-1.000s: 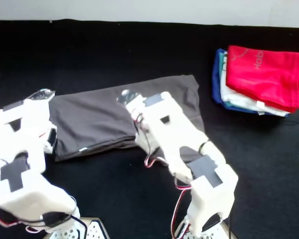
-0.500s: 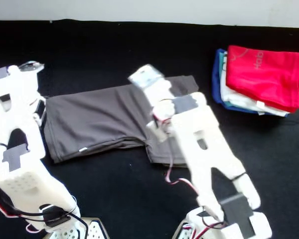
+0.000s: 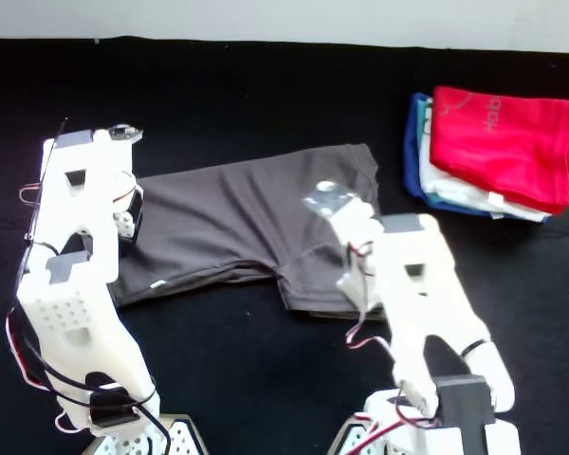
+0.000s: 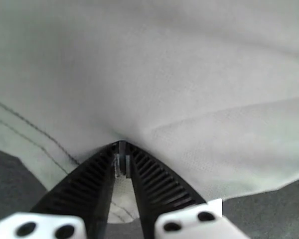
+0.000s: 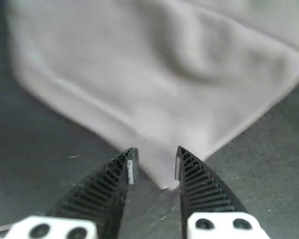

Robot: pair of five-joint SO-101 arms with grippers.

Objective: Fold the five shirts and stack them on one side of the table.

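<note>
High view: the grey shirt (image 3: pixel 228 223) lies spread on the black table (image 3: pixel 266 95). Its long axis runs across the table from left to right, with the right end tilted slightly toward the far edge. The left arm (image 3: pixel 71 284) rises from its base at the near edge, bends over at the top and points its tip down onto the shirt's left end. The right arm (image 3: pixel 417 284) leans from its base toward the shirt's right half, with its wrist above the cloth near the lower right corner. At the far right, well apart from the grey shirt, sits a stack of folded shirts (image 3: pixel 498 142) with red on top and white and blue beneath.

Left wrist view: the left gripper (image 4: pixel 120 159) has its fingers pressed together, and a small pinch of the grey shirt is caught between the tips. A stitched hem runs just beside them. Cloth spreads away from the tips, and dark table shows at the corners.

Right wrist view: the right gripper (image 5: pixel 153 167) has its fingers a narrow gap apart and clamps nothing. A corner of the grey shirt points in between the two tips, with the cloth widening away from them and dark table on either side.
</note>
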